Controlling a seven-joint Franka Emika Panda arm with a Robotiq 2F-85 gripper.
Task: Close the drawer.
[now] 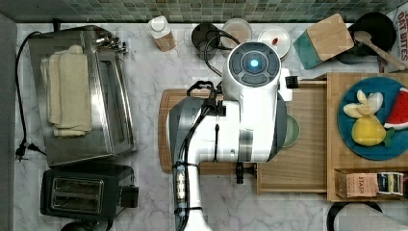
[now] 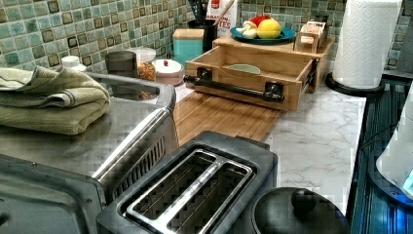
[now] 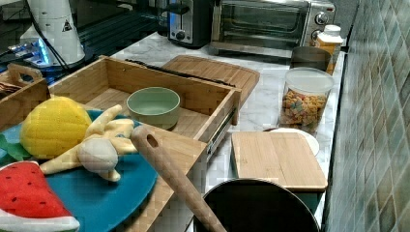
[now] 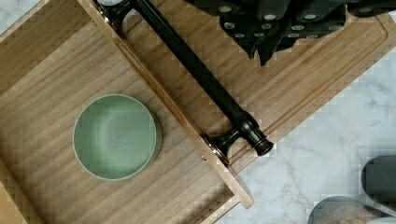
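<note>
The light-wood drawer (image 1: pixel 298 163) (image 2: pixel 292 63) (image 3: pixel 193 96) (image 4: pixel 56 70) stands pulled out of its cabinet (image 1: pixel 334 144), towards the top view's left. A green bowl (image 1: pixel 292 131) (image 2: pixel 243 68) (image 3: pixel 153 106) (image 4: pixel 116 136) lies inside it. A black bar handle (image 2: pixel 234 87) (image 4: pixel 196 74) runs along its front panel. In the top view my white arm (image 1: pixel 240 115) hangs over the drawer's front. In the wrist view my gripper (image 4: pixel 264 53) is above the bamboo cutting board (image 4: pixel 299 84), just outside the handle, with its fingers together and nothing between them.
The cutting board (image 1: pixel 166 120) (image 2: pixel 219 117) lies on the marble in front of the drawer. A blue plate of toy fruit (image 1: pixel 370 118) and a tea box (image 1: pixel 368 184) sit on the cabinet. A toaster oven (image 1: pixel 82 91), a toaster (image 1: pixel 82 195) and jars (image 3: pixel 304 99) stand around.
</note>
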